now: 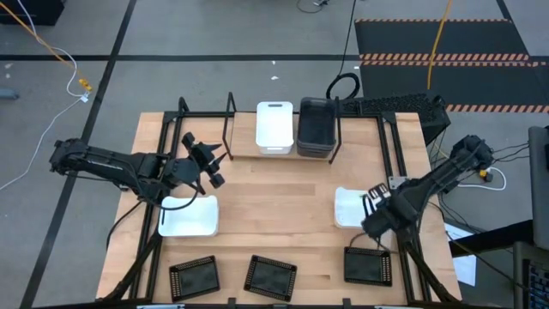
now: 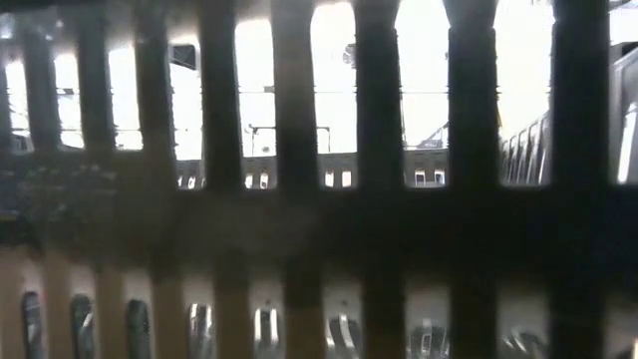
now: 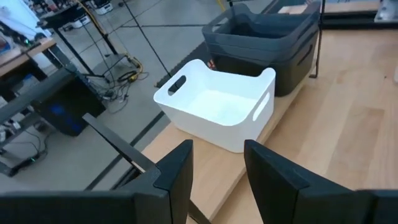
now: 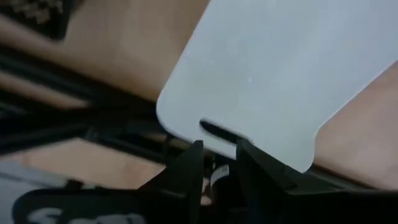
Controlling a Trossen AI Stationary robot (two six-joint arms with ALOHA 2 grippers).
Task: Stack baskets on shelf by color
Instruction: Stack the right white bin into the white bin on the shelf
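Observation:
On the shelf (image 1: 206, 137) at the table's far edge a white basket (image 1: 274, 127) stands on its base beside a stack of dark grey baskets (image 1: 316, 127). My left gripper (image 1: 210, 163) hovers open and empty, pointing at them; a second white basket (image 1: 189, 216) lies on the table below its arm. My right gripper (image 1: 371, 204) points down at the right end of a third white basket (image 1: 347, 206). Its fingers stand open with a narrow gap at the rim by the handle slot (image 4: 214, 130). Three black trays (image 1: 195, 276) (image 1: 270, 276) (image 1: 369, 264) lie along the near edge. My right gripper comes from above at the white basket's short end rim (image 4: 249, 146), beside the handle slot. Whether the fingertips (image 4: 198, 152) touch the rim, I cannot tell. The basket rests flat on the table.
Black metal rods and upright loops (image 1: 230, 116) frame the shelf. The left wrist view shows the shelf's white basket (image 3: 217, 106) and the dark grey stack (image 3: 261, 37) ahead of the left gripper (image 3: 217, 174). A dark grid (image 2: 299, 199) blocks the low view.

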